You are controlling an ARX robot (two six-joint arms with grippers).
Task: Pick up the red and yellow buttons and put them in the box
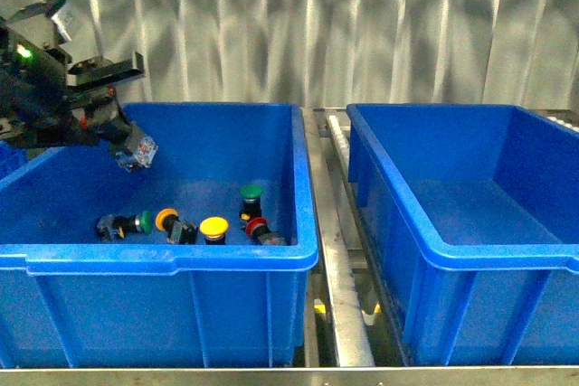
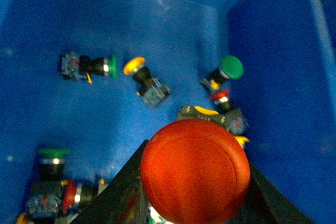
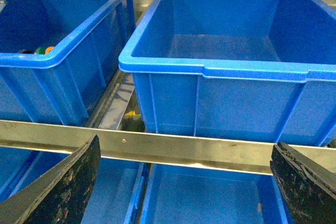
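Red button (image 2: 195, 170), clamped in left gripper (image 1: 134, 151), held above left crate (image 1: 163, 255) floor, cap facing wrist camera, long axis pointing down into crate, right gripper (image 3: 185, 148) spread apart, box (image 1: 507, 258) right of left crate.

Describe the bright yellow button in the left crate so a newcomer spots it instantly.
In the left blue crate, the one holding parts, look along the floor near the front wall. The yellow button sits between an orange-capped button lying sideways and a red-capped one. It alone shows a full, bright yellow cap.
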